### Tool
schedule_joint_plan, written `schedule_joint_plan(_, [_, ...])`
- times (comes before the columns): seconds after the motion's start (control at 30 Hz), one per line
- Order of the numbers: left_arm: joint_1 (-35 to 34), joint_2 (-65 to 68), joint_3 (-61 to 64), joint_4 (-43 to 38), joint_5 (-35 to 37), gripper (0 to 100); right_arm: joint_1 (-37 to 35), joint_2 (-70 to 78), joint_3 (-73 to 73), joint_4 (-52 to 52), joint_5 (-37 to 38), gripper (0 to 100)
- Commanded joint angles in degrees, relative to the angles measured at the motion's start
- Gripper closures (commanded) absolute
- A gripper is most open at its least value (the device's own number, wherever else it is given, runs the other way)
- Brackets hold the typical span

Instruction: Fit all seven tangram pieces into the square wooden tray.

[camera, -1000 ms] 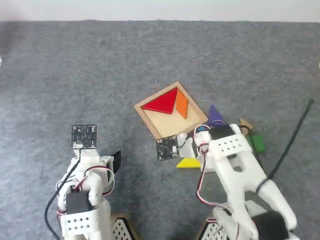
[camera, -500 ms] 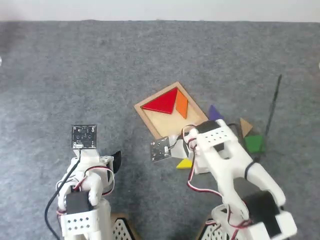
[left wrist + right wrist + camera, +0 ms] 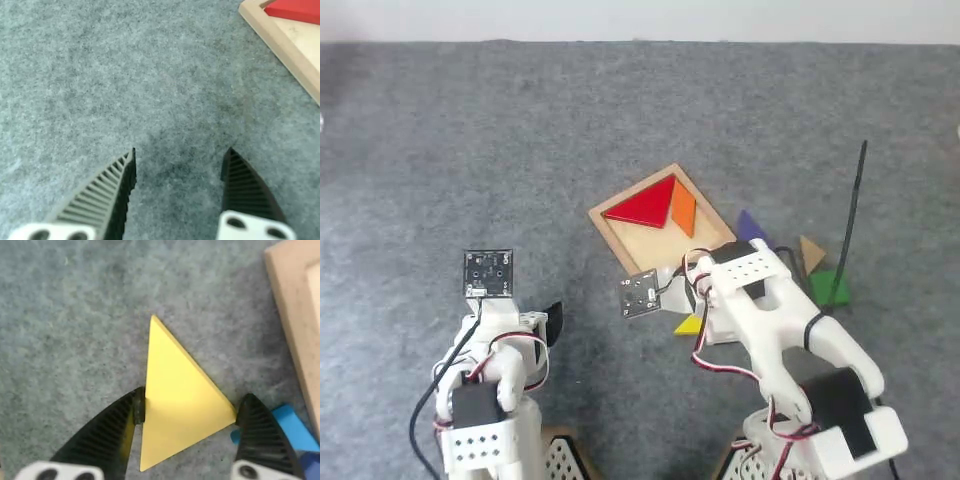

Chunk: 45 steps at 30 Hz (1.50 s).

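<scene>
**Right gripper pinches the yellow triangle beside the tray**

The right gripper [image 3: 192, 407] is down at the desk [image 3: 520, 150] with the yellow triangle [image 3: 172, 410] between its fingers. One fingertip meets the triangle's long edge and the other meets its opposite corner, so the piece is pinched across its width. The triangle lies flat on the grey covering, just outside the square wooden tray [image 3: 615, 243], off the tray's near corner. A blue piece [image 3: 295, 427] lies just beyond the triangle's pinched corner, partly behind one finger.

The tray sits turned like a diamond near the middle of the desk. It holds a red triangle [image 3: 645, 207] and an orange parallelogram [image 3: 684, 212], touching each other in its far corner. The rest of its floor is bare wood.

To the right of the tray, on the desk, lie a purple piece [image 3: 752, 227], a tan triangle [image 3: 810, 250] and a green piece [image 3: 830, 288].

The left gripper [image 3: 177, 165] hangs over bare grey covering with its fingers spread and nothing between them, well apart from the tray's nearest corner
</scene>
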Motion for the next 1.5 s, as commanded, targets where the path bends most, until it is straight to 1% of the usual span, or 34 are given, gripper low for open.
schedule_joint_plan(0.0, [0.1,-1.2,-1.3,0.3,0.4,73,3.1,-0.2,-2.5,-0.8,0.6,71.8])
schedule_joint_plan(0.1, [0.1,-1.2,-1.3,0.3,0.4,73,4.2,-0.2,-2.3,-0.7,0.4,71.8])
schedule_joint_plan(0.23, [0.1,-1.2,-1.3,0.3,0.4,73,4.4,-0.2,-2.3,-0.8,-4.6,71.8])
schedule_joint_plan(0.5, [0.1,-1.2,-1.3,0.3,0.4,73,4.4,-0.2,-2.3,-0.4,-10.6,73.1])
schedule_joint_plan(0.57, [0.1,-1.2,-1.3,0.3,0.4,73,4.2,-0.2,-2.3,-0.5,-12.7,78.6])
schedule_joint_plan(0.63, [0.1,-1.2,-1.3,0.3,0.4,73,4.1,-0.2,-2.3,-0.7,-13.9,86.4])
schedule_joint_plan(0.73, [0.1,-1.2,-1.3,0.3,0.4,73,4.1,-0.2,-2.3,-0.8,-14.2,96.7])
schedule_joint_plan(0.8, [0.1,-1.2,-1.3,0.3,0.4,73,4.1,-0.2,-2.3,-0.7,-14.2,98.8])
schedule_joint_plan(0.9, [0.1,-1.2,-1.3,0.3,0.4,73,4.4,-0.7,-2.3,-0.4,-14.2,96.3])
schedule_joint_plan(0.97, [0.1,-1.2,-1.3,0.3,0.4,73,5.0,-0.8,-2.8,-0.3,-15.2,92.4])
schedule_joint_plan(1.13, [0.1,-1.2,-1.3,0.3,0.4,73,8.4,-4.7,-6.2,1.2,-22.8,77.8])
schedule_joint_plan(1.3, [0.1,-1.2,-1.3,0.3,0.4,73,7.4,-15.4,-8.0,14.2,-25.7,68.2])
schedule_joint_plan(1.4, [0.1,-1.2,-1.3,0.3,0.4,73,7.6,-22.5,-8.0,22.1,-27.6,66.4])
schedule_joint_plan(1.47, [0.1,-1.2,-1.3,0.3,0.4,73,7.6,-24.6,-6.8,26.7,-27.7,66.4])
